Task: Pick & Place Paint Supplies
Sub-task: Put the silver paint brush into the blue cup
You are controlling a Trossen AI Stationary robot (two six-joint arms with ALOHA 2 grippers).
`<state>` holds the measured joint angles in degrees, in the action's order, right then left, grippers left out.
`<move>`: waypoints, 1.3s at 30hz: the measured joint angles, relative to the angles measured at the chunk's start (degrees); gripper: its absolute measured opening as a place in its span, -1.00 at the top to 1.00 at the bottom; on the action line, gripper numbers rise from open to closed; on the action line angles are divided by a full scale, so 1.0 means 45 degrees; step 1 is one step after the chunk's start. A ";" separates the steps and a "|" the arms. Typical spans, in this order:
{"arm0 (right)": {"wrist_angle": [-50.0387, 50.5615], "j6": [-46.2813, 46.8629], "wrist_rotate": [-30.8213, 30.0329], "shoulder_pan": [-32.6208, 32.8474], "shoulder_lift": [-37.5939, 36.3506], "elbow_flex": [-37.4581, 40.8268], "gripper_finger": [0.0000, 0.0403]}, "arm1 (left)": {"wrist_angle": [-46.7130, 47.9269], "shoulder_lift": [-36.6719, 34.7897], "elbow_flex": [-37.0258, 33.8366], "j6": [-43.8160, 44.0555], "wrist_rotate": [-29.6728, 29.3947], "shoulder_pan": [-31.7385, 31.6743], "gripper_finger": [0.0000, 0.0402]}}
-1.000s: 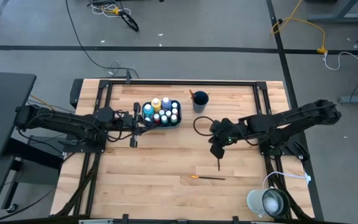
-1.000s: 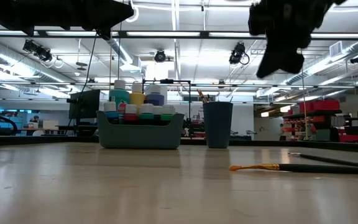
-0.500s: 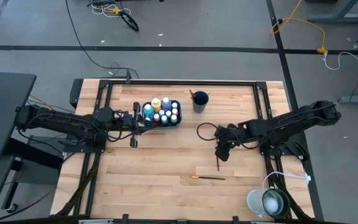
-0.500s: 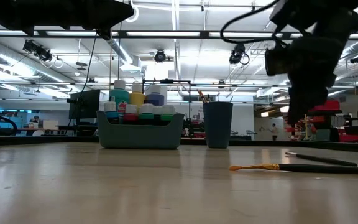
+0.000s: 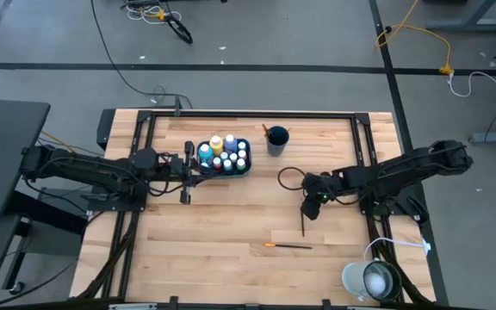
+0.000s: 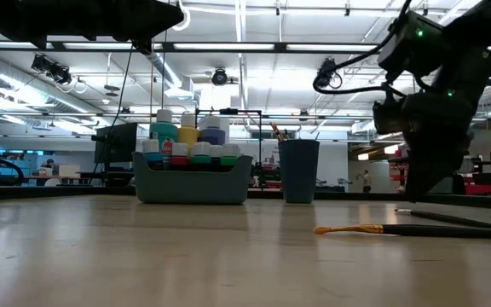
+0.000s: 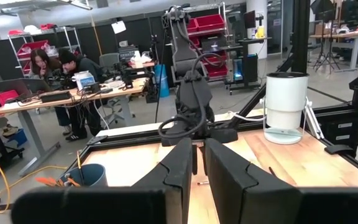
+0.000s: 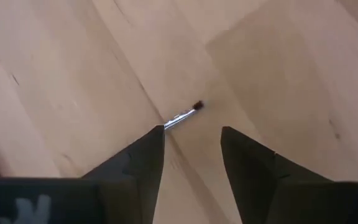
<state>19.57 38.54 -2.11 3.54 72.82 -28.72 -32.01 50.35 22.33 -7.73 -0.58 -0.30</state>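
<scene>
1. Two arms reach in over the table (image 5: 231, 232); in the high view the right arm stretches from the right edge toward centre right, its forearm angled down to the wood.
2. The right gripper (image 5: 308, 209) sits low right of centre in the high view, pointed downward. In the low view it hangs at the right, its tip close above the tabletop.
3. A dark-handled paintbrush (image 5: 302, 226) lies on the wood directly under that gripper, its handle running toward the bottom of the high view.
4. In the right wrist view the brush's metal ferrule and dark bristle tip (image 8: 184, 115) show at mid-frame, in the gap between the two dark fingers (image 8: 138, 168).
5. The right gripper's fingers stand moderately apart with bare wood between them. They straddle the brush end and hold nothing; contact with the brush cannot be told.
6. A second paintbrush (image 5: 287, 246), with an orange end, lies flat below the first in the high view, well apart from the gripper.
7. The left gripper (image 5: 185, 169) waits at centre left of the high view, just left of the teal tray (image 5: 244, 169), its fingers close together with only a thin slit between them and nothing held.
8. The paint bottles (image 5: 224, 153) stand packed in that tray at upper centre; the dark blue cup (image 5: 277, 139) to its right holds a brush.
</scene>
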 joint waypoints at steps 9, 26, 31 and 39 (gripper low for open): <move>-0.1573 0.0011 -0.0058 -0.0222 0.1041 0.0275 0.20 | 0.0021 0.0000 0.0000 -0.0281 0.0000 0.0000 0.73; -0.2494 -0.0232 -0.0304 -0.0013 0.1914 0.0235 0.44 | 0.0016 0.0000 0.0000 -0.0371 0.0000 -0.0003 0.73; -0.2376 -0.0339 -0.0494 -0.0013 0.1923 0.0245 0.69 | 0.0019 0.0000 0.0000 -0.0359 0.0000 -0.0005 0.73; -0.2352 -0.0436 -0.0391 -0.0008 0.1938 0.0260 0.98 | 0.0019 0.0000 0.0000 -0.0339 0.0000 -0.0005 0.73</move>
<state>8.99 36.58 -3.87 3.51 81.54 -27.55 -31.92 50.35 22.33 -9.26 -0.58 -0.32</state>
